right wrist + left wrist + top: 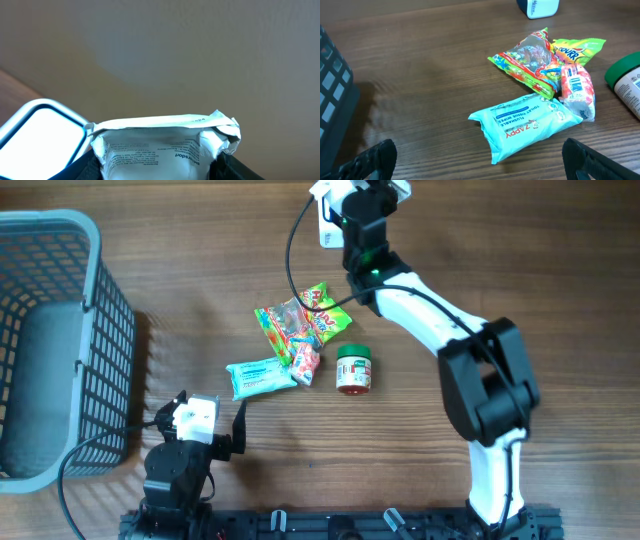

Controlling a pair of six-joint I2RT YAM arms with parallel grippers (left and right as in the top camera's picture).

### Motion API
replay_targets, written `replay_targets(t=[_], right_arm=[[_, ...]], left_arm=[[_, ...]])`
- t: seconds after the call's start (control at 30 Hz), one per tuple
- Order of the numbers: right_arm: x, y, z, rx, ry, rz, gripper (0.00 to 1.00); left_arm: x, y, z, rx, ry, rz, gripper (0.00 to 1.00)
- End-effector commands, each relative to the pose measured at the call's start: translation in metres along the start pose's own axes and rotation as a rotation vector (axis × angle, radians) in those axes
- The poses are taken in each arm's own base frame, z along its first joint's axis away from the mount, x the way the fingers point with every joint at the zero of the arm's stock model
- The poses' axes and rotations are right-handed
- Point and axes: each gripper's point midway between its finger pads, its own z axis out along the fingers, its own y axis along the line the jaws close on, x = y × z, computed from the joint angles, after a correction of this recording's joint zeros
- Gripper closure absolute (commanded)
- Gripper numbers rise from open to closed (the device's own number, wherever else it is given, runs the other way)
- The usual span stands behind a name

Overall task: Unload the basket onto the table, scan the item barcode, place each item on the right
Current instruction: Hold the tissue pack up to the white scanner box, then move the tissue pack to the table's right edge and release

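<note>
- White packet (160,142) with small dark print sits pinched between the two dark fingers of the right claw (160,167), its crimped top edge uppermost, lifted off the wood.
- Just beside it, to the left in the right wrist view, stands the white scanner (40,130).
- Left claw (479,157) is spread wide and holds nothing, low over the wooden table (200,270).
- Just ahead of it lies a turquoise wipes pack (527,125).
- Beyond that, touching one another, lie a clear candy bag (532,60), a yellow-green bag (580,49) and a small red-and-white pack (577,90).
- A green-lidded jar (353,368) lies to their right.
- A grey basket (100,310) stands at the left edge.
</note>
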Motion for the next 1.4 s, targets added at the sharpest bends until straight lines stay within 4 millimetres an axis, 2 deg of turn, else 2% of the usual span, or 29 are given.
replay_targets(t=[0.0,0.17,0.23,0.33,0.43,0.53,0.63,0.7,0.77,0.87,0.9,0.93,0.97,1.0,1.07,1.1,1.13,1.2,1.27,1.33,1.37], right_arm=[[-0.023,-0.004,0.009,0.113,-0.019,-0.099,0.4],[-0.033,0.042,0.02,0.07,-0.062,-0.13,0.4],[-0.029,0.065,0.024,0.044,-0.073,-0.164,0.4],[-0.017,0.086,0.029,0.043,-0.075,-0.231,0.4],[-0.013,0.092,0.031,0.043,-0.073,-0.246,0.4],[-0.018,0.09,0.028,0.064,-0.079,-0.278,0.4],[-0.021,0.067,0.025,0.103,-0.035,-0.274,0.41],[-0.024,0.036,0.021,0.148,0.016,-0.252,0.44],[-0.021,-0.023,0.016,0.201,0.104,-0.18,0.44],[0.003,-0.088,0.011,0.227,0.22,-0.105,0.4],[0.016,-0.105,0.01,0.238,0.261,-0.073,0.4],[0.05,-0.138,0.01,0.255,0.355,-0.023,0.4],[0.078,-0.157,0.01,0.266,0.419,0.015,0.4],[0.103,-0.172,0.011,0.283,0.473,0.055,0.4],[0.168,-0.2,0.011,0.299,0.603,0.126,0.4],[0.211,-0.208,0.009,0.275,0.68,0.178,0.4],[0.266,-0.219,0.0,0.259,0.78,0.259,0.4],[0.322,-0.231,-0.013,0.253,0.87,0.354,0.4],[0.398,-0.248,-0.04,0.272,0.973,0.494,0.4],[0.451,-0.254,-0.064,0.285,1.04,0.61,0.4],[0.47,-0.254,-0.074,0.285,1.063,0.654,0.4]], left_arm=[[-0.001,-0.001,-0.001,0.01,-0.004,0.006,0.0],[-0.001,-0.001,-0.001,0.01,-0.004,0.006,0.0],[-0.001,-0.001,-0.001,0.01,-0.004,0.006,0.0],[-0.001,-0.001,-0.001,0.01,-0.004,0.006,0.0],[-0.001,-0.001,-0.001,0.01,-0.004,0.006,0.0],[-0.001,-0.001,-0.001,0.01,-0.004,0.006,0.0],[-0.001,-0.001,-0.001,0.01,-0.004,0.006,0.0],[-0.001,-0.001,-0.001,0.01,-0.004,0.006,0.0],[-0.001,-0.001,-0.001,0.01,-0.004,0.006,0.0],[-0.001,-0.001,-0.001,0.009,-0.004,0.006,0.0],[-0.001,-0.001,-0.001,0.01,-0.004,0.006,0.0],[-0.001,-0.001,-0.001,0.01,-0.004,0.006,0.0],[-0.001,-0.001,-0.001,0.01,-0.004,0.006,0.0],[-0.001,-0.001,-0.001,0.01,-0.004,0.006,0.0],[-0.001,-0.001,-0.001,0.01,-0.004,0.006,0.0],[-0.001,-0.001,-0.001,0.01,-0.004,0.006,0.0],[-0.001,-0.001,-0.001,0.01,-0.004,0.006,0.0],[-0.001,-0.001,-0.001,0.01,-0.004,0.006,0.0],[-0.001,-0.001,-0.001,0.01,-0.004,0.006,0.0],[-0.001,-0.001,-0.001,0.01,-0.004,0.006,0.0],[-0.001,-0.001,-0.001,0.009,-0.004,0.006,0.0]])
